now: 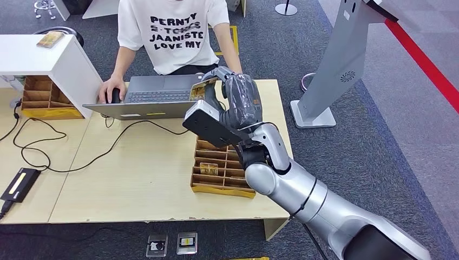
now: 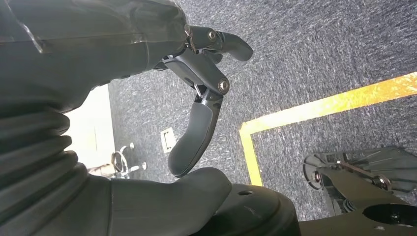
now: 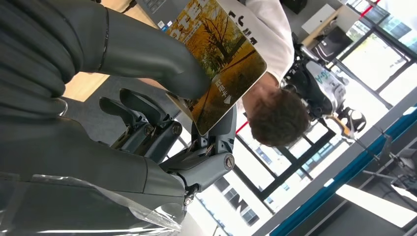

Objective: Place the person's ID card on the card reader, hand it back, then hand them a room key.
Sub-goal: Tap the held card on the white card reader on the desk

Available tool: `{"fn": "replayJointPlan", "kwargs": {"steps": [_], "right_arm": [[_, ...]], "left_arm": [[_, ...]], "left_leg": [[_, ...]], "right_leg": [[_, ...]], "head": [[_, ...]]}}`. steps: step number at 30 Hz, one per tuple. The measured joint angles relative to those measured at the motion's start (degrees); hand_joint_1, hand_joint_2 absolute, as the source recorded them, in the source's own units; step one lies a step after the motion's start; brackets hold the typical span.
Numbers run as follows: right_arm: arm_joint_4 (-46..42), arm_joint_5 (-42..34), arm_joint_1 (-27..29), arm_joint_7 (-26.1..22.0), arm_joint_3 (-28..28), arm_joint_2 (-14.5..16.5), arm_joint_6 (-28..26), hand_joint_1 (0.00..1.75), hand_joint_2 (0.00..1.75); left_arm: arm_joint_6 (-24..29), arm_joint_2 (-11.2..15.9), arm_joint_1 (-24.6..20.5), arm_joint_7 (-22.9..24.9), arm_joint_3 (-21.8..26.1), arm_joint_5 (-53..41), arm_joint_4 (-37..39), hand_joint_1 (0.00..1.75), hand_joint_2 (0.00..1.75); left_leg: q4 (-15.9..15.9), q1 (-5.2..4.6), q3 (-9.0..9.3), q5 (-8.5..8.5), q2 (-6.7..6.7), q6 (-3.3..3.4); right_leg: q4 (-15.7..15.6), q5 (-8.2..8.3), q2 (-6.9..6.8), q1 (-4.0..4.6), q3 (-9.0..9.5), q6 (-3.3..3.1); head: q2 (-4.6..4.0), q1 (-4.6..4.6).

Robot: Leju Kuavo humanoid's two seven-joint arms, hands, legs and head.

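Pinching a glossy card printed with golden autumn trees [image 3: 219,54] between its thick grey thumb and a darker finger, the right hand [image 1: 227,100] is raised above the pale wooden counter [image 1: 135,173], just beside the near right corner of the open grey laptop [image 1: 149,97], which serves here as the landmark. In the head view the card [image 1: 199,89] shows as a small yellow-brown edge at the fingertips, overlapping the laptop's right edge and pointing toward the person in a white T-shirt with black lettering [image 1: 173,32] who sits on the far side of the laptop. That person's hand [image 1: 111,86] rests on a dark mouse at the laptop's left end. In front of the laptop and to its right, a yellow-brown wooden divided tray [image 1: 219,173] sits on the counter with small cards lying in its compartments, partly hidden by the silver right arm. To the left of the laptop stands a white box-like shelf [image 1: 48,59], with a second divided wooden tray [image 1: 43,97] tucked beneath it. A black cable [image 1: 81,157] runs from the laptop across the counter toward a flat black device [image 1: 20,184] near the counter's left front. The left hand [image 2: 196,93] hangs above dark grey carpet [image 2: 314,54] marked by a yellow line, holding nothing, its fingers loosely bent and apart.
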Motion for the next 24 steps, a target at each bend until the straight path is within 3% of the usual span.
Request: {"fn": "replayJointPlan", "kwargs": {"steps": [10,24], "right_arm": [[-9.4,2.5,4.2,3.1,-4.2,-3.8,-0.2,1.75,1.75],[-24.1,9.7,16.6,11.0,-12.2,-12.5,2.2,1.75,1.75]], "left_arm": [[0.0,0.0,0.2,-0.2,0.0,0.4,0.0,0.0,1.75],[0.5,0.0,0.3,-0.7,0.2,2.2,0.0,0.0,1.75]], "left_leg": [[0.0,0.0,0.02,0.0,0.02,0.0],[0.0,0.0,0.02,-0.01,0.04,0.01]], "right_leg": [[0.0,0.0,0.02,0.0,-0.01,0.0],[0.0,0.0,0.01,0.0,-0.01,0.0]], "head": [[0.0,-0.01],[0.0,0.0]]}}
